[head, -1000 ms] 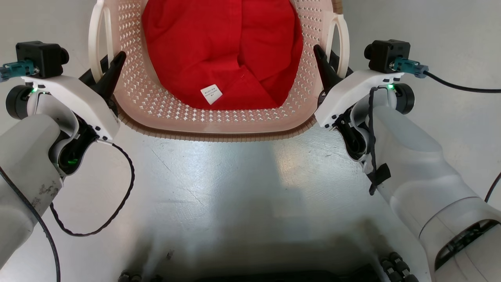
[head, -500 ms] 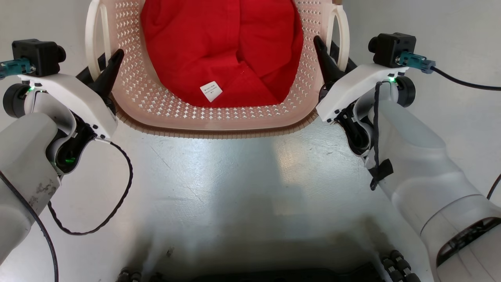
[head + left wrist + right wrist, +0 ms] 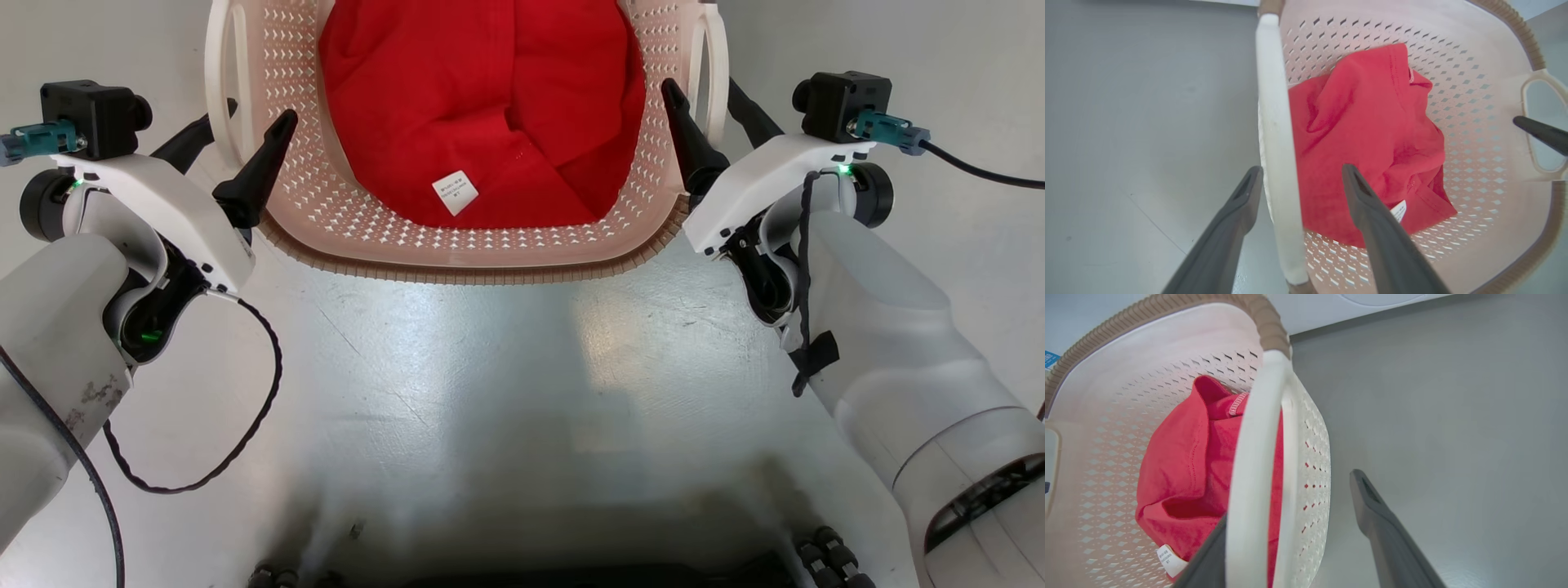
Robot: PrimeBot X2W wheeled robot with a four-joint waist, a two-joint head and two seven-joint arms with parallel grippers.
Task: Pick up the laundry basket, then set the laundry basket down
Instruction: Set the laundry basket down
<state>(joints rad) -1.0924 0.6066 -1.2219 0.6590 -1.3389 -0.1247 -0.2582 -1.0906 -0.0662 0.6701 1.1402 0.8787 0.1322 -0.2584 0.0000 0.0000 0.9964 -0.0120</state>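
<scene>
Now that both pairs of fingers have sprung apart from their earlier clamp, the laundry basket (image 3: pixel 473 273) appears to be sitting on the grey floor (image 3: pixel 457 392) just ahead of the robot, suggesting the set-down is finishing. The left gripper (image 3: pixel 260 110) is standing wide open, straddling the left handle (image 3: pixel 1276 143) and holding nothing. The right gripper (image 3: pixel 698 82) is likewise spreading around the right handle (image 3: pixel 1253 457). Whether any finger is brushing a handle cannot be told. Farther in, a red garment (image 3: pixel 490 106) is lying inside the basket.

ahead of you: laundry basket (image 3: pixel 490 249) on floor (image 3: pixel 490 392), garment (image 3: pixel 490 106) inside; left gripper (image 3: pixel 261 109) straddles left handle (image 3: pixel 214 73), right gripper (image 3: pixel 700 82) right handle (image 3: pixel 720 57).
</scene>
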